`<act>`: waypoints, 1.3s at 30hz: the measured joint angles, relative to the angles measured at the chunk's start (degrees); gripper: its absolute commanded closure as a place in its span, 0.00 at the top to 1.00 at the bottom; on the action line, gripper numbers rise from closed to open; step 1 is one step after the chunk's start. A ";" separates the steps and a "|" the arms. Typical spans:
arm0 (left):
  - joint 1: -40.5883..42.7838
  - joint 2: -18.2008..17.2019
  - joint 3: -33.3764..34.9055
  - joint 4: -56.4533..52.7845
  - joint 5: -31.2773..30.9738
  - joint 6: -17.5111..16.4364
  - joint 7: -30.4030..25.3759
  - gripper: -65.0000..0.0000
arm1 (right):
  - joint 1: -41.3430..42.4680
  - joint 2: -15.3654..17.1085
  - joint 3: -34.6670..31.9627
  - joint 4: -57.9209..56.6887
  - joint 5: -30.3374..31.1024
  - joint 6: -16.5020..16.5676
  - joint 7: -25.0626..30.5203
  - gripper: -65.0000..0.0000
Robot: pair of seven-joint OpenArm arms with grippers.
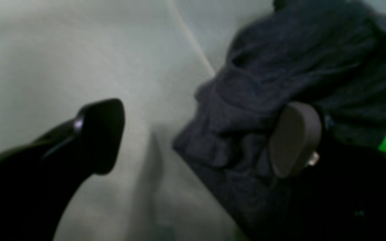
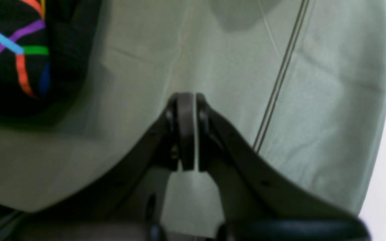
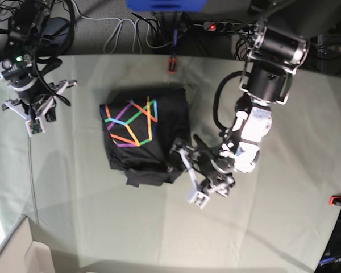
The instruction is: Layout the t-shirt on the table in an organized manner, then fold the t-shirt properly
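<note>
The t-shirt lies folded in a compact rectangle on the table, with the rainbow line print facing up. My left gripper is open at the shirt's near right corner. In the left wrist view one of its fingers is over bare cloth and the other pad rests against the bunched charcoal fabric. My right gripper is at the table's far left, away from the shirt. In the right wrist view it is shut on nothing, with the print at the top left.
A red clamp sits at the table's far edge and another at the right edge. Cables and a power strip lie behind the table. A seam line runs across the cloth under my right gripper.
</note>
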 measured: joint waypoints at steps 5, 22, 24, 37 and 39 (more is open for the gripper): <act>-0.09 -1.05 -2.36 5.07 -0.04 -0.20 5.35 1.00 | 0.00 0.00 0.00 0.00 0.00 0.00 0.02 0.00; 9.09 -7.43 -38.27 26.01 0.00 -0.13 18.03 1.00 | 0.85 0.04 0.11 -0.02 0.02 0.00 0.07 0.00; 11.74 -8.55 -43.19 28.39 0.11 0.17 19.26 1.00 | 0.63 -0.22 1.84 -0.02 0.26 0.00 0.02 0.00; 31.23 -9.27 -52.26 39.91 -0.13 -0.20 28.61 0.54 | -4.00 -2.03 8.90 -0.04 0.37 0.02 -0.02 0.00; 33.46 -9.16 -52.26 41.75 -0.35 -0.28 29.03 0.26 | -5.51 -2.05 8.85 -0.04 0.59 0.00 0.37 0.00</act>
